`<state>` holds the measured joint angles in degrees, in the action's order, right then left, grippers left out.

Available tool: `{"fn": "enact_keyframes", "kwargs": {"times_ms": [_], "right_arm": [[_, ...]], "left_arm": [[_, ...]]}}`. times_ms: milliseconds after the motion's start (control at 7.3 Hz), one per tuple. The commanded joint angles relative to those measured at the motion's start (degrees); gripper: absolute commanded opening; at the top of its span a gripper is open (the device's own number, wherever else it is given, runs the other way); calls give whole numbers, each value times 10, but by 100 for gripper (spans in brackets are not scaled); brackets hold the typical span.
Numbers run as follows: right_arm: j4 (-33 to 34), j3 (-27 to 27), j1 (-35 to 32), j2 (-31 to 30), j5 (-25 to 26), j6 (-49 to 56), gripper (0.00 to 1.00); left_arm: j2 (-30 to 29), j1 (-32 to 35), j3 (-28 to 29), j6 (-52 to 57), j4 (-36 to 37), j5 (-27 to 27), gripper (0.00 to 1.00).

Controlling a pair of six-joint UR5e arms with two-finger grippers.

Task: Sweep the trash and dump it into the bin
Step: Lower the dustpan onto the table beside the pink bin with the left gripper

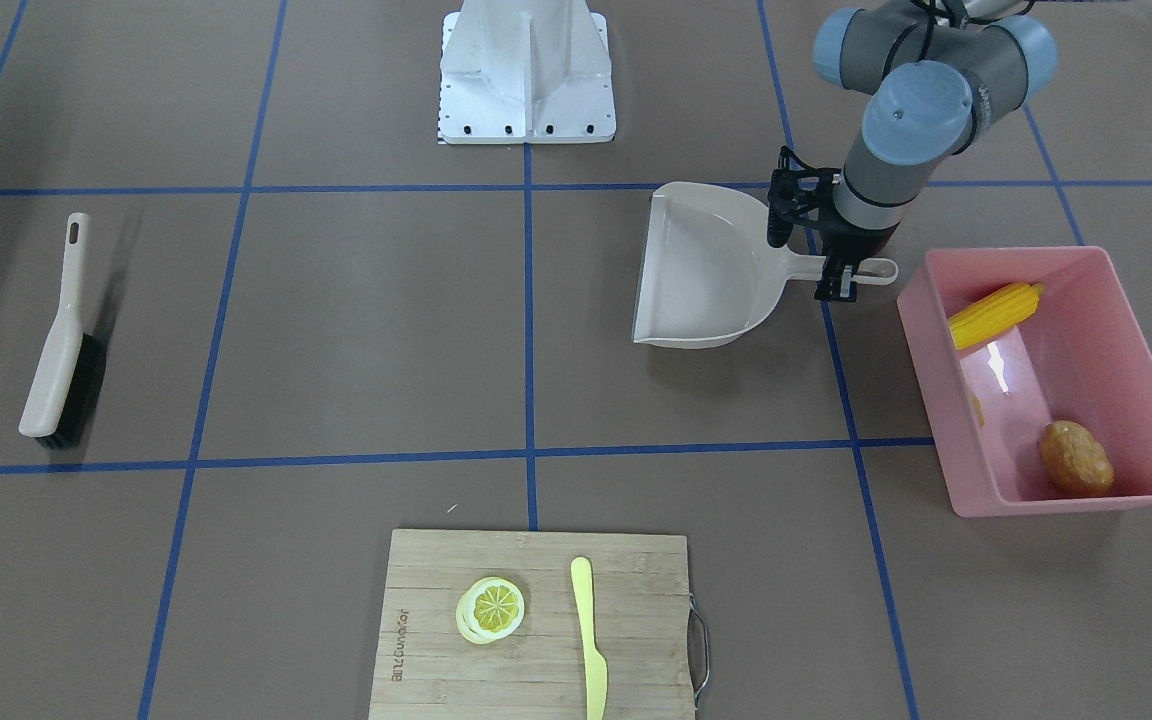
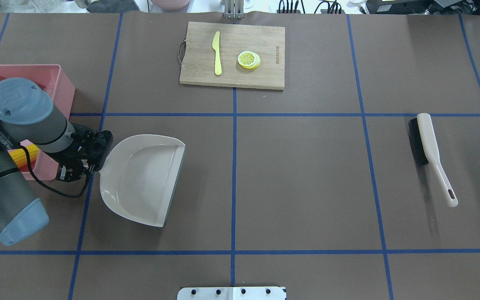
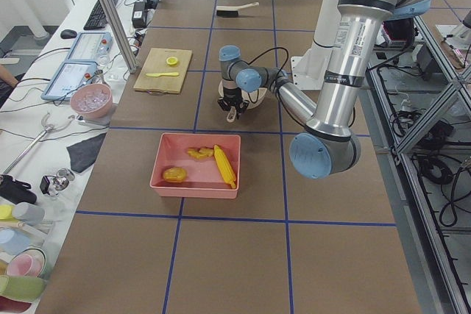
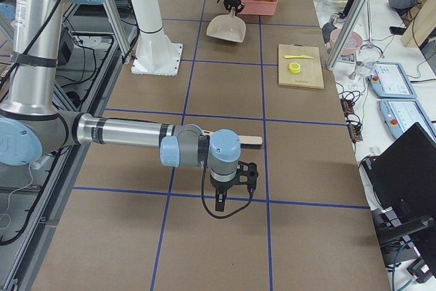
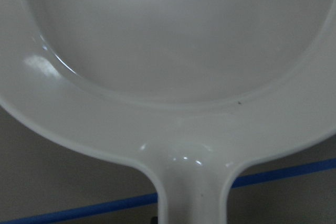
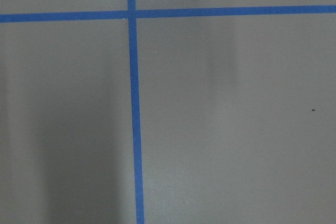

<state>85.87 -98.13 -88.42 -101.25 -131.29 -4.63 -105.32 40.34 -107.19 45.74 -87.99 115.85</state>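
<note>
Inside the pink rectangular plastic bin (image 1: 1076, 503), three toys are lying: yellow corn cob (image 1: 994, 313), knobbly tan ginger root (image 3: 199, 154), brown oval potato (image 1: 1075, 458). The left tool (image 1: 836, 283) is pinching one beige plastic dustpan (image 1: 701, 270) by its handle; the right tool (image 4: 222, 205) is spread.

Counter (image 2: 306, 166): matte brown sheet, divided into large rectangles by blue tape lines (image 2: 234, 183).
Exterior left view: white side bench (image 3: 37, 56) runs along 9 o'clock and is cluttered. An aluminium post (image 3: 110, 12) stands at 11 o'clock. Grey floor (image 3: 456, 255) with loose cables (image 3: 441, 174) lies at 3 o'clock.
Exterior right view: that bench lies at 3 o'clock, with a black laptop (image 4: 409, 161) at 4 o'clock.
Light even and diffuse; shadows soft.
</note>
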Motion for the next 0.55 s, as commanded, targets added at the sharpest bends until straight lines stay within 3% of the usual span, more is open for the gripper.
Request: {"fn": "enact_keyframes", "kwargs": {"times_ms": [0, 137, 274, 411], "right_arm": [[0, 0, 0, 0, 1, 0, 100], [0, 0, 0, 0, 1, 0, 100], [0, 0, 0, 0, 0, 0, 100], [0, 0, 0, 0, 0, 0, 100]], "left_arm": [[-8, 0, 17, 3, 1, 1, 0], [-8, 0, 17, 3, 1, 1, 0], [-8, 0, 16, 3, 3, 0, 14], [-7, 1, 15, 2, 4, 0, 62]]}}
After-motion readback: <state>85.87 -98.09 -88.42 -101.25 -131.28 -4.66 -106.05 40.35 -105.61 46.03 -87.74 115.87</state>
